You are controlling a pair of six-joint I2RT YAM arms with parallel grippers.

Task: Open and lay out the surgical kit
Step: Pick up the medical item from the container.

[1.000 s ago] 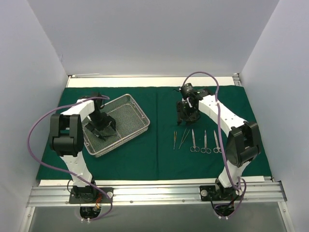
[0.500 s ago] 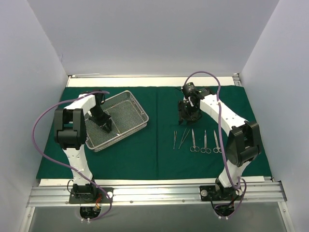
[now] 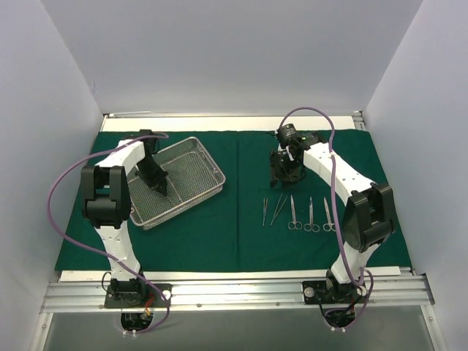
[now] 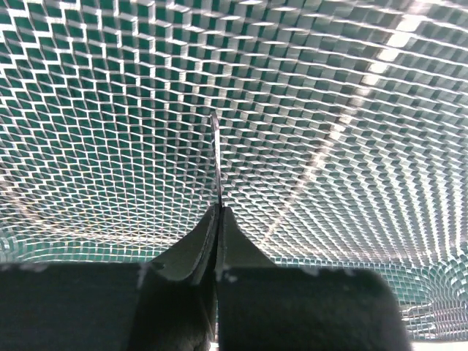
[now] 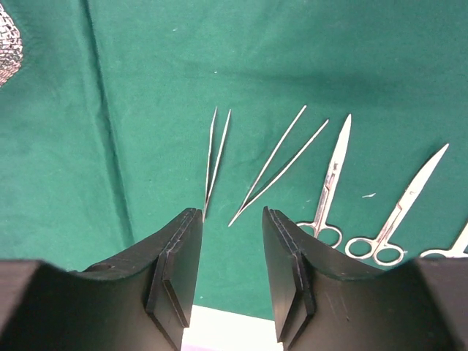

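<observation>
- Top external view: a dark green cloth drape (image 3: 241, 234) lies flat over the pale worktop (image 3: 183, 123).
- A rectangular silver wire-mesh tray (image 3: 201, 157) sits on the left half of the drape, turned at an angle to the drape edges.
- The left end effector (image 3: 161, 186) points down inside the tray, near its middle.
- The right end effector (image 3: 282, 175) hangs over the right half of the drape, just beyond a row of instruments.
- The row holds two slim steel forceps (image 3: 265, 210) on its left and three small steel scissors (image 3: 311, 215) on its right. All lie side by side on the drape, with the scissor handles toward the arm bases.
- Left wrist view: the fingers (image 4: 190, 252) are pressed together, pinching a thin flat steel instrument (image 4: 216, 157) seen edge-on. Its free end stands above the mesh floor of the tray; contact with the mesh cannot be told.
- Right wrist view: the jaws are spread, with nothing between the fingers (image 5: 179, 267). They are above the drape, short of the forceps tips. A corner of the tray shows at the upper left edge.
</observation>
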